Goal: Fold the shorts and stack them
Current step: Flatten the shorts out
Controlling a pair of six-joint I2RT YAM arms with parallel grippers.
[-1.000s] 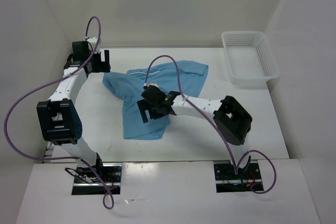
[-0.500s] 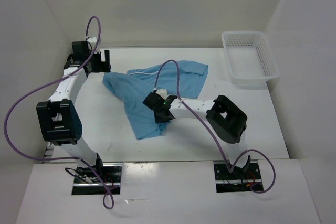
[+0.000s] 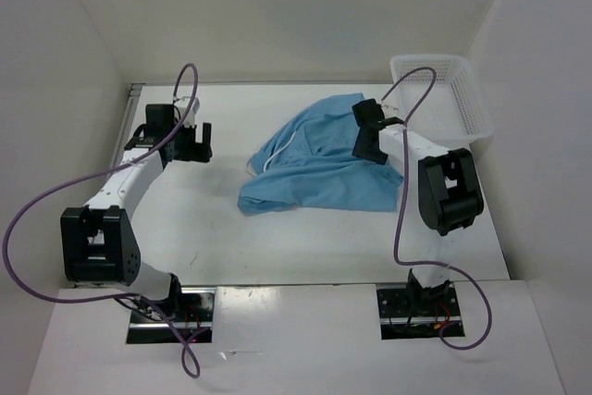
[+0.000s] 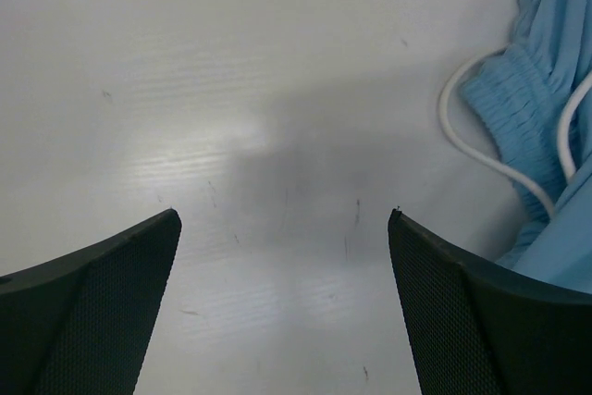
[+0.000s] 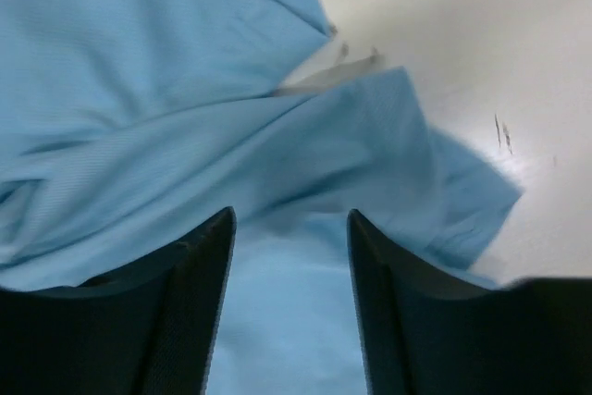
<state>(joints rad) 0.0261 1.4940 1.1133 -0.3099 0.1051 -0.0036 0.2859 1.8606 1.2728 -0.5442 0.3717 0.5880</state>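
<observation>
Shorts in a soft blue heap on the table

The shorts (image 3: 319, 168) are thin, light blue cloth, all crumpled and wavy. They lie on the smooth white table (image 4: 231, 62) around the middle, near a white plastic basket (image 3: 435, 59) full of little holes. A round white cord (image 4: 447, 108) loops out beside the ribbed waistband. The right gripper (image 5: 291, 215) is over the cloth, its black fingers partly apart, pinching nothing. The left gripper (image 4: 284, 215) is over bare table just left of the shorts, fingers spread wide and holding nothing.

No readable text, labels or numbers anywhere.
</observation>
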